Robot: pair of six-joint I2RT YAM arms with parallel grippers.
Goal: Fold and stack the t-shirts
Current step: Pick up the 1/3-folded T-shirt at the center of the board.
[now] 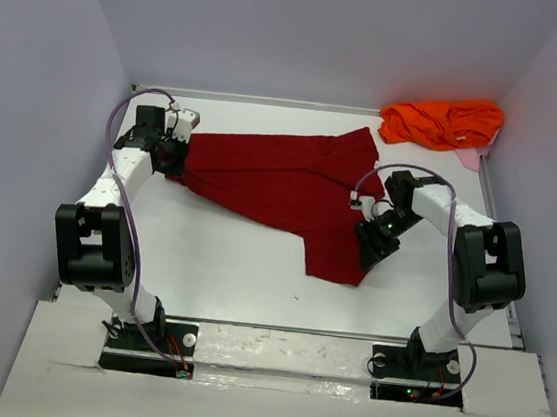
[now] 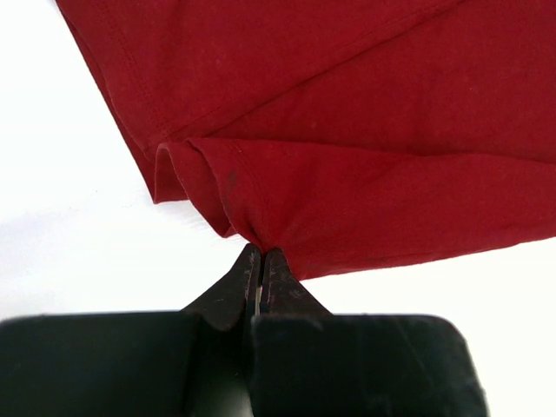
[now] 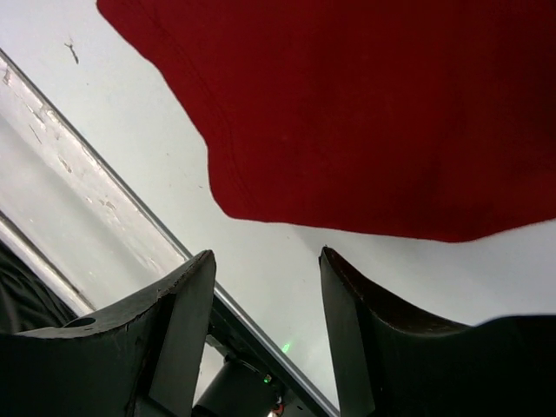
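Looking out from your right claw (image 3: 265, 256), you find the red shirt (image 3: 391, 113) just ahead of the tips. A strip of bare counter (image 1: 221, 272) lies between them and the rounded hem. That gap is what the coming move turns on, I judge: nothing sits between the fingers yet, so you would need to reach forward and down before closing. This claw stands wide and holds nothing.

Your left claw (image 2: 259, 261) is pinched tight on the red shirt's edge. A small gather of cloth bunches right at its tips, and the rest fans away ahead of it.

Seen from above, the red shirt lies spread flat with its long axis running from one claw across to the other. One flap trails down toward the near edge, just beside the right claw. That makes the right arm the nearer one to the free corner, while the left arm anchors the opposite end.

The orange shirt (image 1: 439, 123) sits crumpled well beyond the right claw, in the far corner, and neither arm touches it. By my reading, no fold is made yet and stacking is a long way off.
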